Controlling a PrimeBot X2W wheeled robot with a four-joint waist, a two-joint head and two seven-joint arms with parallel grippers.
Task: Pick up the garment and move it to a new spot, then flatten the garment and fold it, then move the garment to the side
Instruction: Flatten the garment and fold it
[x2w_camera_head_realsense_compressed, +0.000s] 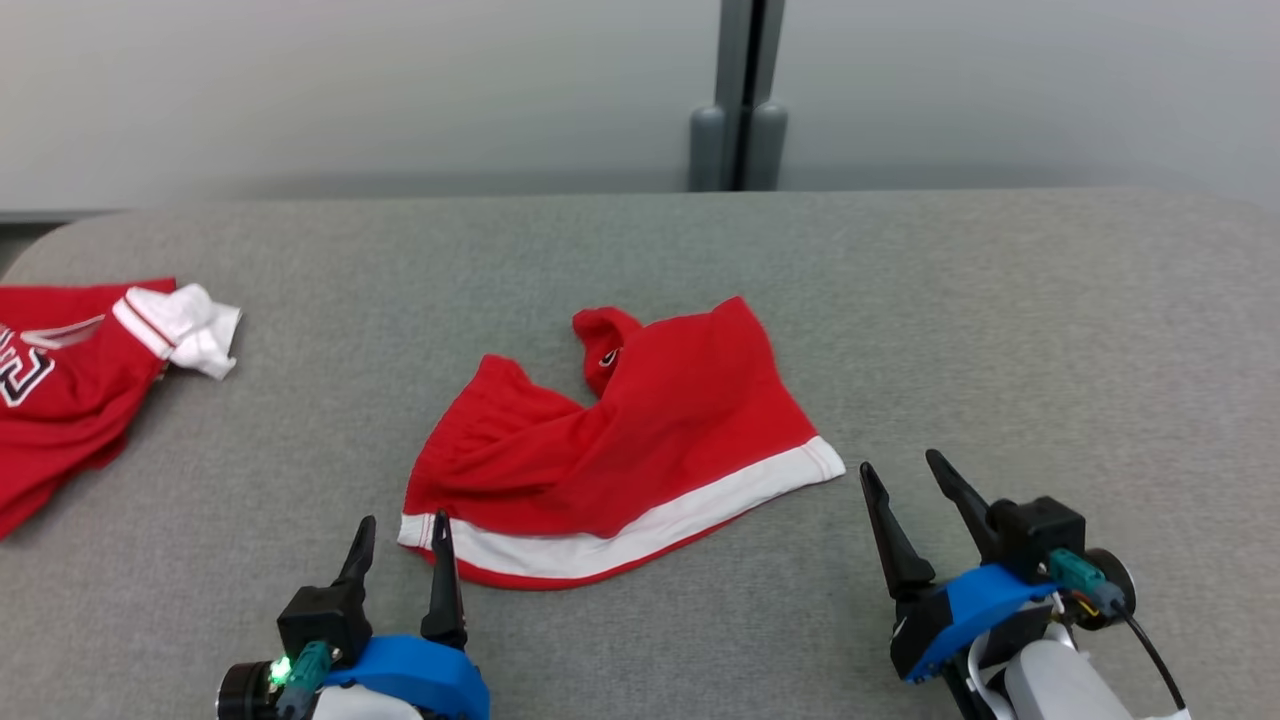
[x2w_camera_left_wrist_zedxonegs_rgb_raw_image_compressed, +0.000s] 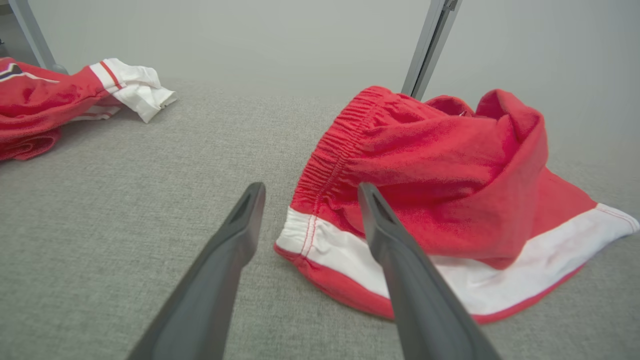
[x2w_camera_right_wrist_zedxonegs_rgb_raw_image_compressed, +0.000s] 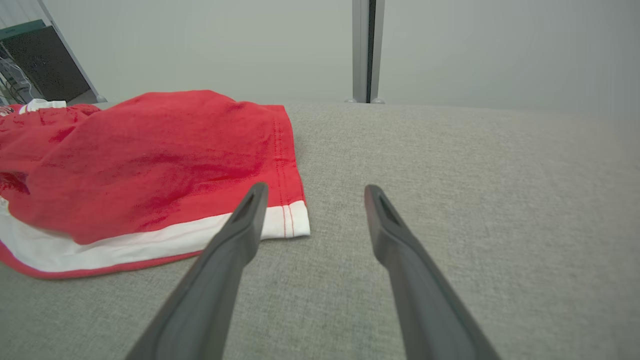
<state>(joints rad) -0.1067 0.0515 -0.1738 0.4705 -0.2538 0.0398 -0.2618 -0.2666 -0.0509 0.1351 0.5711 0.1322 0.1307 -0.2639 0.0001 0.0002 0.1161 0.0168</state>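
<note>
Red garment (x2w_camera_head_realsense_compressed: 640, 440): crumpled, with a white hem band, lying mid-counter and partly folded over itself.
Counter (x2w_camera_head_realsense_compressed: 1000, 300): grey woven covering.
Left gripper (x2w_camera_head_realsense_compressed: 404, 518): fingers spread apart and holding nothing, at the garment's near left corner. One finger overlaps the white hem, but is above the cloth, not touching it.
Right gripper (x2w_camera_head_realsense_compressed: 899, 462): fingers spread and empty, just beside the hem's right end, not touching it.
Jersey (x2w_camera_head_realsense_compressed: 60, 400): red with white trim, at the far left, well apart from the garment.
</note>
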